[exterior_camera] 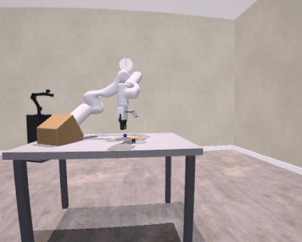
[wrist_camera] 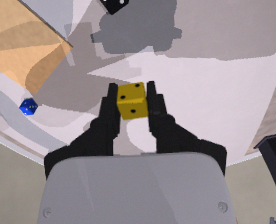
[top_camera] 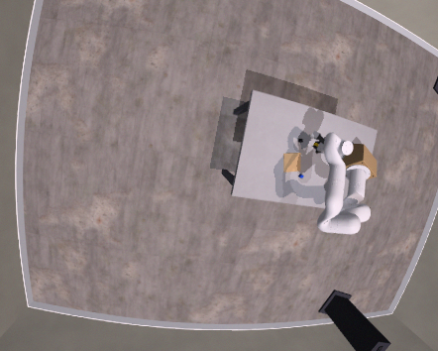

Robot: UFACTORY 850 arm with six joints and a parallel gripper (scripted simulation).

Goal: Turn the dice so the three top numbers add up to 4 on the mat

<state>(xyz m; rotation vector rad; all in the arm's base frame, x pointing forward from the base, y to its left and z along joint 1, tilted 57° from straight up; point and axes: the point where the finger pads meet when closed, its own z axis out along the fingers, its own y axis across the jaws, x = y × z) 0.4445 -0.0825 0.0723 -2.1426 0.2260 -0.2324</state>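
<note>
My gripper is shut on a yellow die and holds it clear above the white table; it also shows in the exterior view. A small blue die lies on the table just beside the edge of the tan mat. In the overhead view the mat has the blue die at its corner and the black die past its other side.
A tan wedge-shaped block stands at the arm's base on the table's left end. A black stand with a small arm is behind the table. The arm's shadow covers the table around the black die.
</note>
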